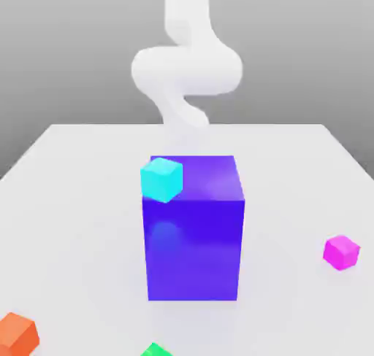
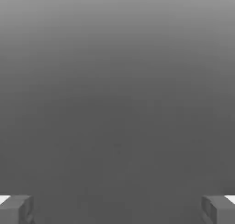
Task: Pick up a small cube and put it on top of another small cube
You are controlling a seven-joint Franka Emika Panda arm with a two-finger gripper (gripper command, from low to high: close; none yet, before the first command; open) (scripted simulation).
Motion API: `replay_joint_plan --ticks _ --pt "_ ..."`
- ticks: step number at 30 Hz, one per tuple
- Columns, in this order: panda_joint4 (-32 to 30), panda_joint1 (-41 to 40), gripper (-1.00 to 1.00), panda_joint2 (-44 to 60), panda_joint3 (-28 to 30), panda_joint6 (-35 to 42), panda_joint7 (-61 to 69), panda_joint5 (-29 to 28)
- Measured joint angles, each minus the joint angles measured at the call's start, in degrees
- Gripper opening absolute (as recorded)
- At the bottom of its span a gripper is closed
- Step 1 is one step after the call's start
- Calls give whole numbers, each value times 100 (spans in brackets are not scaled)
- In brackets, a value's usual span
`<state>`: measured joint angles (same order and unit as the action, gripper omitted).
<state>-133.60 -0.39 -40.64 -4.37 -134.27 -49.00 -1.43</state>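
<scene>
1. Pink cube (image 1: 341, 252): set on the surface (image 1: 80, 201) at the exterior view's right, well apart from the big blue block (image 1: 194, 230), not yet picked up.
2. Cyan cube (image 1: 161, 179): seen at the block's upper corner; a likely stacking base.
3. Orange cube (image 1: 16, 333): near corner.
4. Gripper (image 2: 117, 208): jaws spread wide, nothing held, readied for a grasp.

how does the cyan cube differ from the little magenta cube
Colour: the cyan cube is light turquoise; the magenta cube is bright pink.
Place: the cyan cube sits raised, at the top corner of the big blue-violet block on the exterior view's left; the magenta cube rests on the table, apart, toward the exterior view's right.
Size: the cyan cube looks somewhat larger.
Both are small cubes, far smaller than the block, and neither is gripped.
</scene>
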Motion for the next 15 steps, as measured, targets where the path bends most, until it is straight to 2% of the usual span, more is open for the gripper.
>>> replay_joint_plan --ticks 9,15 --pt "-664 -33 0 1883 -1550 -909 -1258 -669" --pt "-1094 137 0 3146 -2377 -1490 -2181 -1245"
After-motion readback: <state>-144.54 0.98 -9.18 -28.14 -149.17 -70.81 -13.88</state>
